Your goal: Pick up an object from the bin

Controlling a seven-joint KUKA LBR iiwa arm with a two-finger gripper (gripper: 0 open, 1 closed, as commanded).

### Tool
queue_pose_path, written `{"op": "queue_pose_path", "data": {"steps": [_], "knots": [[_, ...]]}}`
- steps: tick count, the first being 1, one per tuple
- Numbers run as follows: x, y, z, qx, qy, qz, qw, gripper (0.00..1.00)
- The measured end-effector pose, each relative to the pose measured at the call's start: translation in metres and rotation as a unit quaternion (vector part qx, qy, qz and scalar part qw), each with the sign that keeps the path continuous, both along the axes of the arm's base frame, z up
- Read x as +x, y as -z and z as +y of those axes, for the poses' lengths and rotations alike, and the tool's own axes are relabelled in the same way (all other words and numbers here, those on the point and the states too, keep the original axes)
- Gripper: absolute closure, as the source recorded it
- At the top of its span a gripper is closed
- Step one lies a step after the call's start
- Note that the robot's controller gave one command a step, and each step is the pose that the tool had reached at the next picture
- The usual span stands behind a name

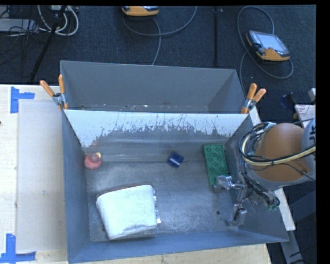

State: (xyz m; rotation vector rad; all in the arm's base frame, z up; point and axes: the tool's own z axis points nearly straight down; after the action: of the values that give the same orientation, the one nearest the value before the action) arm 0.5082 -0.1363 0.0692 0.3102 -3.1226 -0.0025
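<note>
Green studded plate (215, 164) lies just beside the hand (231, 200).

- The bin (149, 93) was grey, with whitish scratches streaking its back slope.
- The studded plate (215, 164) showed green.
- The small block (175, 159) was dark blue.
- The round toy (93, 161) was pinkish red.
- The folded cloth (128, 210) was white.
- The arm's cover (281, 149) was orange-brown.

The place looks like a robotics lab. A grey metal bin (154, 98) stands on a light wooden table, with dark carpet (103, 44) strewn with loose cables (64, 20) behind it. Beyond the bin's far rim lie an orange-edged handheld unit (268, 45) and a second unit (140, 9), each on its lead. A robot arm (278, 152) hung with cable bundles reaches over the bin's right edge.
</note>
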Motion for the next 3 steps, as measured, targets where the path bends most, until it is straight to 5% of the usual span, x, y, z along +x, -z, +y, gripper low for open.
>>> {"op": "queue_pose_path", "data": {"steps": [1, 2, 3], "knots": [[0.077, -0.005, 0.025, -0.001, 0.033, -0.0049, 0.9994, 0.00], [0.021, -0.109, 0.021, -0.001, 0.051, -0.0048, 0.9987, 0.00], [0.089, -0.001, -0.003, 0.000, -0.028, -0.0018, 0.9996, 0.00]]}}
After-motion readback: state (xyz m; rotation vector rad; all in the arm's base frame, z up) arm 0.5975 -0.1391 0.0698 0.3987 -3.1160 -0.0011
